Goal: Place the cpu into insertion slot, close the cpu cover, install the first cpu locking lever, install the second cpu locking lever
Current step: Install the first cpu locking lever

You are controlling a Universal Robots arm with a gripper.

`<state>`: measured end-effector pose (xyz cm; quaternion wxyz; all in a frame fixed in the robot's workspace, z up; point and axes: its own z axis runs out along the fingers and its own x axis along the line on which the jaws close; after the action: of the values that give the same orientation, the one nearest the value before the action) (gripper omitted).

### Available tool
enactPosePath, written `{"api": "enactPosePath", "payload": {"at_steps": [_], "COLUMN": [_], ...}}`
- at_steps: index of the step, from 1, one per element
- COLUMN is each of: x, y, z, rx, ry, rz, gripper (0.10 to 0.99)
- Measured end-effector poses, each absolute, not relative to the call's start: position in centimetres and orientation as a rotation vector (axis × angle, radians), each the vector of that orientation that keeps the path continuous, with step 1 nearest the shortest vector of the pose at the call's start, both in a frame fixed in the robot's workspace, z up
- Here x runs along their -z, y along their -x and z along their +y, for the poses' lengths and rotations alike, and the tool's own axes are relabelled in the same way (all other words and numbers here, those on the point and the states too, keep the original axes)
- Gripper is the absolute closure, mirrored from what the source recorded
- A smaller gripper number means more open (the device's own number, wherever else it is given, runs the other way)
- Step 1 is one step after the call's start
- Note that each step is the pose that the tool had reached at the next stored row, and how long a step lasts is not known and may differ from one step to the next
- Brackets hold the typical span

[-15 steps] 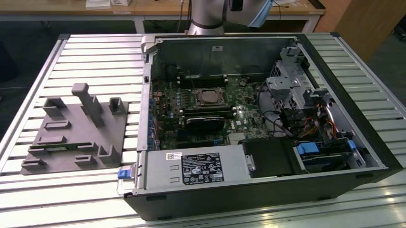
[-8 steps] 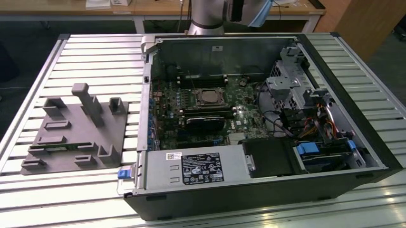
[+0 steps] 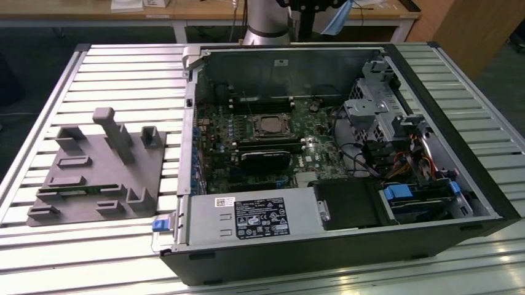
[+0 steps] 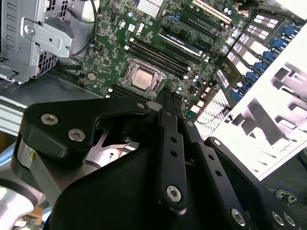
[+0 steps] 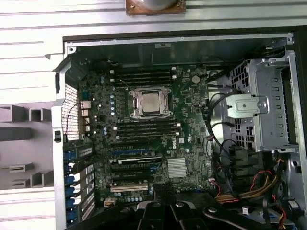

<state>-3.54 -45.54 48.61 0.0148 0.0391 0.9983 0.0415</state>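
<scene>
The cpu (image 5: 150,101), a small silvery square chip, lies in the insertion slot (image 5: 134,114) near the middle of the green motherboard, inside the open computer case. The cpu cover (image 5: 150,89), a thin silver frame, lies flat around the chip's edges. The chip also appears in the exterior view (image 3: 268,126) and in the second wrist view (image 4: 142,79). My gripper (image 4: 168,98) hangs well above the board and apart from the socket, its black fingers together with nothing between them. In the first wrist view its tips (image 5: 163,188) sit over the board's edge farthest from the socket.
Long memory slots (image 5: 144,127) flank the socket. A metal drive cage (image 3: 373,117) with cables stands on the exterior view's right, and a power supply (image 3: 254,218) fills the near side of the case. A grey fixture block (image 3: 98,172) with posts rests on the slatted table at the left.
</scene>
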Motion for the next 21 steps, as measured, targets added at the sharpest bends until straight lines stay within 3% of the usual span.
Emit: {"api": "enactPosePath", "payload": {"at_steps": [21], "x": [-45.6], "y": [3.5], "z": [-44.3], "rx": [-0.14], "ry": [-0.122], "rz": [3.107], "gripper": [0.98]}}
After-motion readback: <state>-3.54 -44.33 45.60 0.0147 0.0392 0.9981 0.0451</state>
